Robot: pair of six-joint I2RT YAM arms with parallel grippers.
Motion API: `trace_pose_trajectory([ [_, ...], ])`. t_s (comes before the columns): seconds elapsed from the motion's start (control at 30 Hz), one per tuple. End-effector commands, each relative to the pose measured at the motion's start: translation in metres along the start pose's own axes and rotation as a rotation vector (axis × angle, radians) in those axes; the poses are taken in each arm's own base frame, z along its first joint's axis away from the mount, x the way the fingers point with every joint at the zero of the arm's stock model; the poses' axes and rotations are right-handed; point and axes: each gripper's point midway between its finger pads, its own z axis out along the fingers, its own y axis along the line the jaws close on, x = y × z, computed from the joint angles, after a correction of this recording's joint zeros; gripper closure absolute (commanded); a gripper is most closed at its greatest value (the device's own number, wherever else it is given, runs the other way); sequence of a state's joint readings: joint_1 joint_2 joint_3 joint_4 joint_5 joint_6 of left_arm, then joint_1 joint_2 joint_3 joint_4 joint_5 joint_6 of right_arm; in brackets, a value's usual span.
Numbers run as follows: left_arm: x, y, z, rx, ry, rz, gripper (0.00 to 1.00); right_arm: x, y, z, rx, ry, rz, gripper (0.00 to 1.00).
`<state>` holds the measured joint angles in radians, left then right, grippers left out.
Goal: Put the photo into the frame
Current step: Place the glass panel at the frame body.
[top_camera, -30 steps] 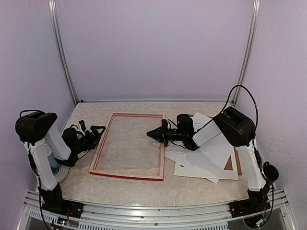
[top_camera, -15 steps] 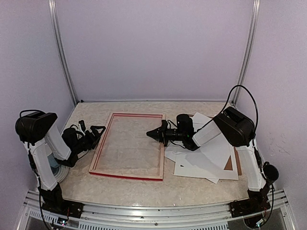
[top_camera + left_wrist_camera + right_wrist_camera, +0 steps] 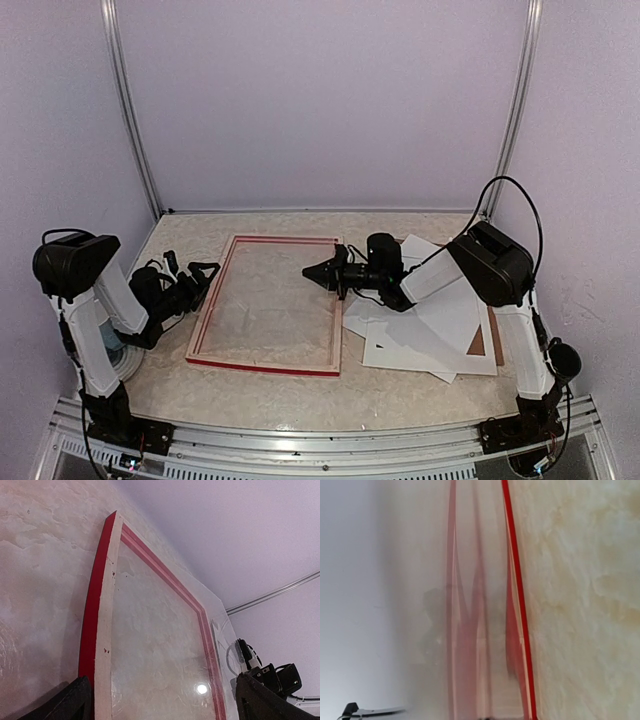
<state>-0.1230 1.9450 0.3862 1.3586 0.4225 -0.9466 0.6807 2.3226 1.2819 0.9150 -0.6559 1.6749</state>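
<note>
Frame (image 3: 262, 365) flat, pale wood back up, red edges, clear pane. Right arm (image 3: 430, 280) covers stacked white sheets (image 3: 430, 348); photo indistinguishable. Left gripper (image 3: 190, 268) released, right gripper (image 3: 310, 272) clenched.

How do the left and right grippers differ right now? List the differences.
The left gripper has its fingers spread wide; the right gripper has them shut to a point. The left gripper sits outside the frame, by its left rail; the right gripper reaches in over it from the right side. Both are black, point toward the frame and hold nothing visible.
</note>
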Motion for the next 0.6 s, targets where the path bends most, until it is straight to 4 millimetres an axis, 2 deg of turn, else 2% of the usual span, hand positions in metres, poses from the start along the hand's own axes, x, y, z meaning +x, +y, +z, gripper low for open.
trace_pose_trajectory([
  [0.0, 0.026, 0.009, -0.001, -0.013, 0.099, -0.050, 0.01, 0.006, 0.041, 0.005, -0.068, -0.014, -0.052, 1.00],
  [0.13, 0.026, 0.009, -0.001, -0.013, 0.099, -0.051, 0.01, 0.005, 0.036, 0.004, -0.047, -0.015, -0.050, 1.00],
  [0.57, 0.026, 0.008, -0.001, -0.013, 0.096, -0.053, 0.01, 0.020, 0.015, -0.002, 0.045, 0.039, -0.086, 1.00],
])
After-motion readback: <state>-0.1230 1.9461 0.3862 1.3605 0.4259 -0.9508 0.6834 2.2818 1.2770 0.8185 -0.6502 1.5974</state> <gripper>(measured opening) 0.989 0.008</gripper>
